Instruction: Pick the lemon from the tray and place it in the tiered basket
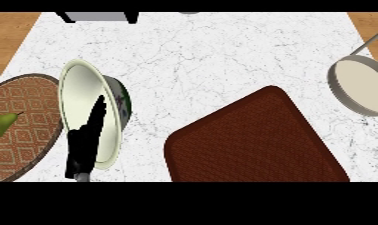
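Left hand is at lower left, black fingers straight and pointing up-view, open, holding nothing. It overlaps the inside of a cream bowl with a green outer wall that is tipped on its side; can't tell if they touch. Right hand is out of shot.

Brown tray lies lower centre-right on the white marble desk, turned at an angle, well apart from the hand. Round woven basket is at far left, just beside the bowl. A yellow-green fruit lies in it at the frame edge, cut off; can't tell if that's the lemon.

Grey pan at right edge, handle up-right.
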Controlling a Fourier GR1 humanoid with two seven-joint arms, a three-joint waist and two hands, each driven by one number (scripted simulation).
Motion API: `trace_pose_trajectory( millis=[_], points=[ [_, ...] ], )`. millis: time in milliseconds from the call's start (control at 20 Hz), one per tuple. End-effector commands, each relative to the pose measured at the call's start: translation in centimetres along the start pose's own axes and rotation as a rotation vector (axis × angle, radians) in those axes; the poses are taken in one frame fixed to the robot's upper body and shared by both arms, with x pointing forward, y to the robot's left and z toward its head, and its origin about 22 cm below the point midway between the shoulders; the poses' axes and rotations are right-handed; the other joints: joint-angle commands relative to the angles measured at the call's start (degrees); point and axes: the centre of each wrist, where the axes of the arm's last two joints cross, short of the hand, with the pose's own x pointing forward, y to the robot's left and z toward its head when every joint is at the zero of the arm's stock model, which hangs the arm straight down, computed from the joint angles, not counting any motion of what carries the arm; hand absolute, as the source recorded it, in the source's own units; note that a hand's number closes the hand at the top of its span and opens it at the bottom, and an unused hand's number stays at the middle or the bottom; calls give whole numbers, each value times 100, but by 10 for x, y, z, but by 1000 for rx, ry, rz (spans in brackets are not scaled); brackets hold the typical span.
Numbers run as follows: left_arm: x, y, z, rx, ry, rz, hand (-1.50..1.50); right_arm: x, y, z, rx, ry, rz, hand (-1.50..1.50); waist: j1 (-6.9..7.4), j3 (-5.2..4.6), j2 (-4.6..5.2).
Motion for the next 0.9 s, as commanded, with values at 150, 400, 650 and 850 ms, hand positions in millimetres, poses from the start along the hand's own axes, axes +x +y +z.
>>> trace_pose_trajectory(
  millis=[150, 400, 650, 850],
  points=[
    [-18, -8, 12, -2, 32, 0, 0, 15, 33, -34, 80, 35, 50, 150, -10, -19, 23],
    [-12, -8, 16, -8, 36, -8, 0, 30, 74, -37, 96, 59, 93, 150, 17, -18, 24],
    [3, -14, -6, 12, 38, 1, 0, -1, 125, -50, 112, 108, 101, 150, -22, -15, 30],
    [-24, -4, 13, -21, 37, 1, 0, -13, 138, -72, 111, 126, 4, 150, 11, -14, 39]
  ],
)
